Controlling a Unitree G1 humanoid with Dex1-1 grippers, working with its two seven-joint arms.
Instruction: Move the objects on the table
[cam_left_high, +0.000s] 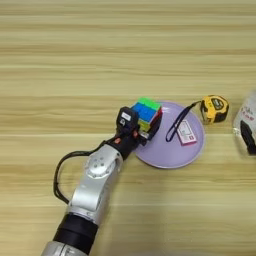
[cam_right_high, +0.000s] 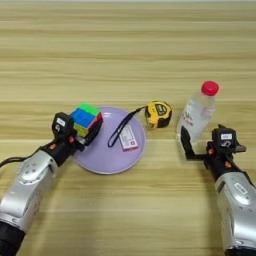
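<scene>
My left gripper (cam_left_high: 144, 125) is shut on the multicoloured puzzle cube (cam_left_high: 147, 113), which it holds tilted over the left rim of the lilac plate (cam_left_high: 170, 150). The yellow-black tape measure (cam_right_high: 158, 114) lies on the table (cam_left_high: 75, 60) just right of the plate, and its black strap (cam_right_high: 122, 129) rests on the plate beside a small white-and-pink box. Further right, the clear bottle (cam_right_high: 199, 112) with a red cap (cam_right_high: 210, 88) stands upright. My right gripper (cam_right_high: 202, 134) is open at the bottle's base, one black finger (cam_right_high: 185, 141) against its lower left side.
A black cable (cam_left_high: 59, 175) loops out to the left of my left forearm. Bare wooden planks stretch across the far half of the table and along its front.
</scene>
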